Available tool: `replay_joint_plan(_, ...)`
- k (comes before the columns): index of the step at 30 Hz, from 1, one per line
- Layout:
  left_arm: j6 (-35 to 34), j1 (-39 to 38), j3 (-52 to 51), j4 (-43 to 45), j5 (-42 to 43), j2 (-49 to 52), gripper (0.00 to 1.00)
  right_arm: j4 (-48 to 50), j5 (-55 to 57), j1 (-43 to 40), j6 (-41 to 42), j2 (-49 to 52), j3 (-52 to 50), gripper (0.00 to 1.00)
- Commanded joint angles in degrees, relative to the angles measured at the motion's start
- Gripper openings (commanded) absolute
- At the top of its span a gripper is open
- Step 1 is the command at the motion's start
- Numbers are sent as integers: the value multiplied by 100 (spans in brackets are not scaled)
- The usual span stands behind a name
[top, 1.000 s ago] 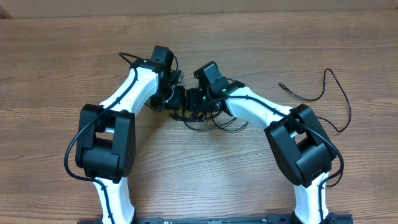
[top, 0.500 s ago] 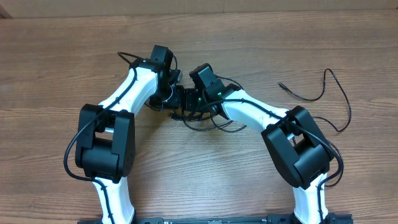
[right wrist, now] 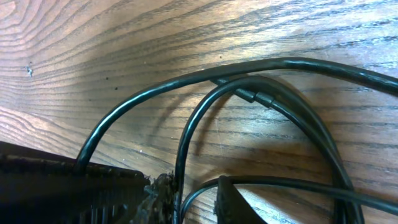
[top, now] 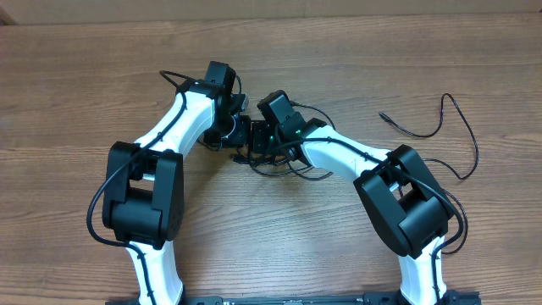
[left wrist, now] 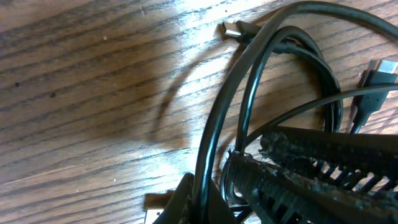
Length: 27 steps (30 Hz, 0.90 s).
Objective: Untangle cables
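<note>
Wood-grain tabletop underneath everything. Left of centre, from overhead: left pincer clenched tight, buried in the cables, a black tangle of loops lying between and under both wrists. Up close from the left wrist, unseen from above: thick loops curving round the ribbed fingers and touching them, plus a silver plug lying flat at the top and a second plug at the right edge; cannot tell whether any cord sits pinched inside. Just right of that, right pincer, nearly tip to tip with the left; shifted slightly leftward and narrowed since a second ago. From the right wrist only: one cord running down between its two fingertips, and a small collar on another loop; cannot tell if released or grasping. Far right, overhead alone: loose cord snaking well apart from the tangle, unmoved.
</note>
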Motion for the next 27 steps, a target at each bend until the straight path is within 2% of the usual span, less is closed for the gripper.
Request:
replay_joint_plan(1,-98,-7,118,24,13,15,4,66,79,76,0,9,-52,18)
replay_joint_plan(3,-101,-7,118,20,13,15,4,59,219,74,-9,9,-52,5)
replay_joint_plan(4,-101,-7,118,15,13,15,4,57,273,74,-63,9,-52,4)
replay_joint_plan(9,-101,-7,114,-39,11,15,4,-190,-413,-55,-304,-144,-50,4)
replay_joint_plan(12,-98,-7,114,-70,9,15,4,-295,-946,-155,-942,-470,-50,4)
replay_joint_plan(19,-101,-7,114,-57,7,15,6,-675,-946,-299,-1005,-1211,-50,4)
replay_joint_plan(24,-103,-7,114,-9,9,15,6,-629,-979,-328,-1248,-1283,-50,4)
replay_joint_plan(25,-105,-7,114,2,9,15,6,-634,-955,-326,-1246,-1272,-50,5)
replay_joint_plan(27,-103,-7,114,20,7,15,6,-632,-822,-310,-1244,-1259,-50,17)
